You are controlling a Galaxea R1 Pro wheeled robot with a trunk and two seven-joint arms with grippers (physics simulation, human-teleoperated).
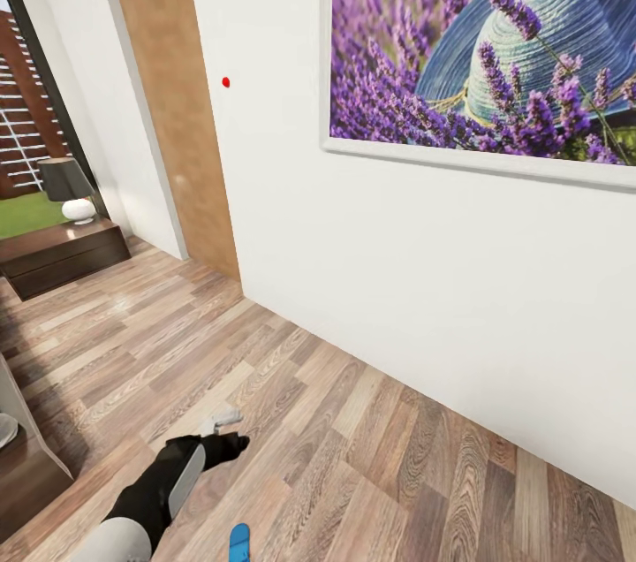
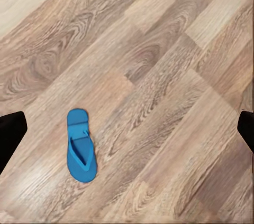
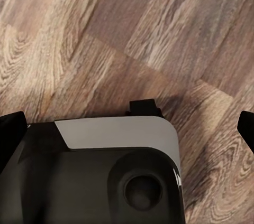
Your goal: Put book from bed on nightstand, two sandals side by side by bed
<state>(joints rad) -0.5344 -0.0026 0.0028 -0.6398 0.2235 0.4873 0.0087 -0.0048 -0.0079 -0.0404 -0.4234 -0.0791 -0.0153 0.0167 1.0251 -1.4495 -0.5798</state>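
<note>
1 blue sandal point(image 2: 81, 147) lies flat on the wood floor point(image 2: 159, 49) below the left gripper point(image 2: 127, 129), and the coming move turns on this relation. In the left wrist view the gripper's 2 dark fingertips point(image 2: 10, 134) sit far apart at the frame's sides with bare floor between them, so the jaws stand wide open and hold nothing. The sandal lies off-centre, nearer 1 fingertip than the other, its long axis roughly along the camera's up-down line, so across the line between the fingers. The left arm point(image 1: 168, 478) looks the nearer one; in the head view the sandal's tip point(image 1: 239, 542) shows just beside its forearm, at the lower edge.

The sandal is bright blue, thin-soled, with a thin blue strap, lying sole down.

The right gripper point(image 3: 127, 123) also shows its fingertips point(image 3: 11, 131) spread wide and empty; beneath it sits a grey and black part of the robot's base point(image 3: 116, 166).

Farther from the sandal, the floor runs to a white wall point(image 1: 397, 279) with a lavender picture point(image 1: 486, 41). Farthest off, past a wooden door point(image 1: 168, 102), a dark low cabinet point(image 1: 57, 253) carries a lamp point(image 1: 71, 186).
</note>
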